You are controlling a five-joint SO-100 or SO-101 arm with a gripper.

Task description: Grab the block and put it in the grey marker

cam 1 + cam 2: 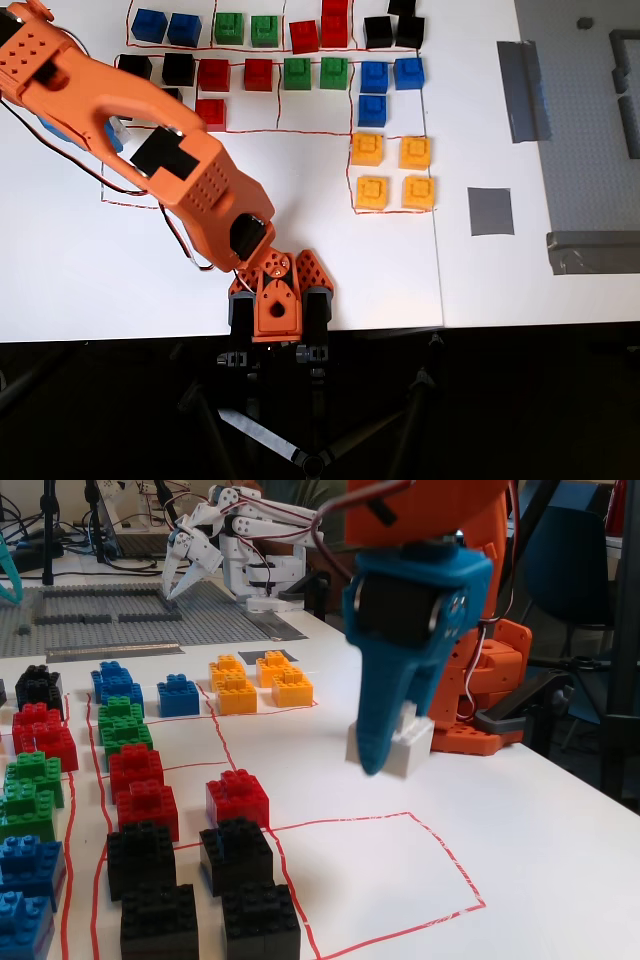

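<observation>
In the fixed view my blue gripper (pixel 390 752) is shut on the white block (pixel 400 746), which hangs tilted well above the table and over the far edge of the red-outlined square (pixel 440 845). In the overhead view the orange arm (pixel 150 130) reaches to the upper left and covers the gripper and block. The grey marker (pixel 490 211) lies flat at the right of the white sheet, just right of the yellow bricks (pixel 392 170) and far from the gripper.
Rows of black (pixel 240 855), red (pixel 237 798), green (pixel 35 780) and blue (pixel 178 695) bricks fill the left side. A grey baseplate (pixel 590 120) and grey tape strips (pixel 520 90) lie far right. A white robot arm (pixel 235 540) stands at the back.
</observation>
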